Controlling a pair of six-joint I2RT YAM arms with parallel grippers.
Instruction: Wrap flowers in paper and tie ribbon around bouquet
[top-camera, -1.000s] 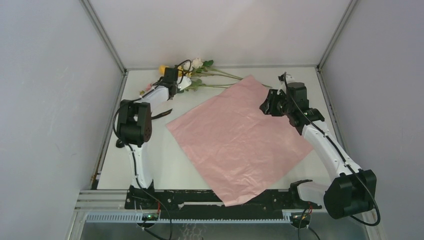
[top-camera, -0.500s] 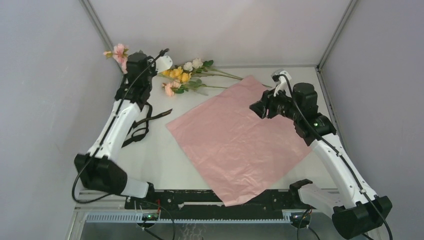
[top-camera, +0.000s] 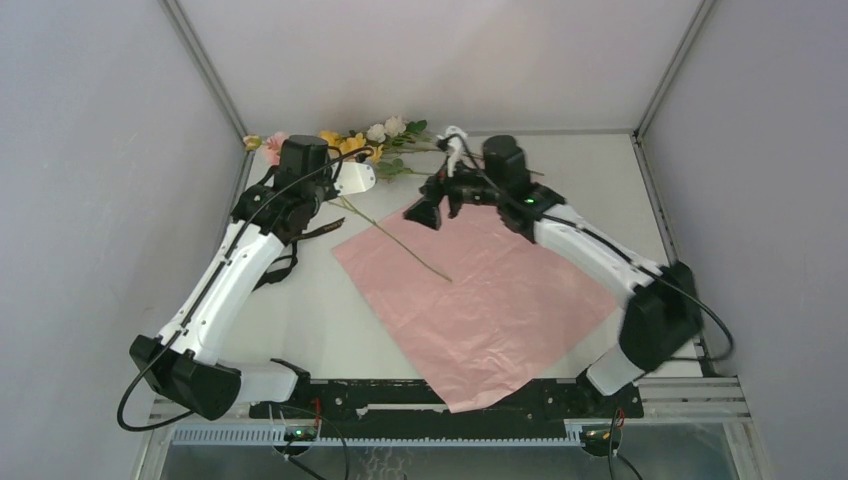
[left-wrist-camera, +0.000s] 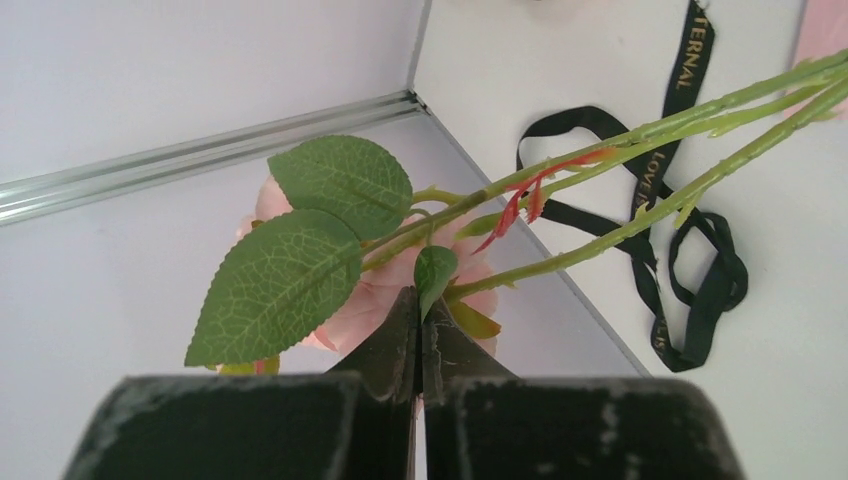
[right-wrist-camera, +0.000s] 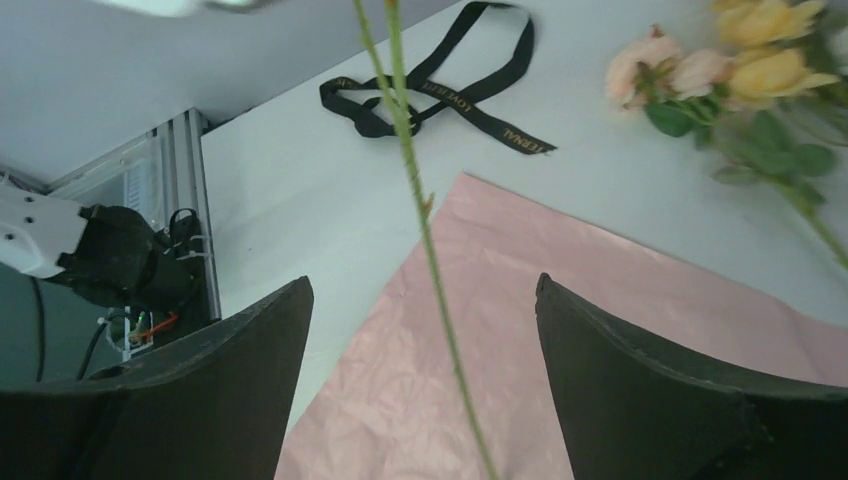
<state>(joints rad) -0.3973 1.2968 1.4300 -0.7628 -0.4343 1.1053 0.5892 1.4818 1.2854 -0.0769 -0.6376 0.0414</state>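
Pinching flowers stem, L gripper closed tight; R gripper wide open, empty

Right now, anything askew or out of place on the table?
Yes: the paper, pink face up and turned diamond-wise, has its near corner hanging past the front edge of the table over the black base rail. The ribbon lies in loose loops at the left. The flower spray in the left gripper looks intact.
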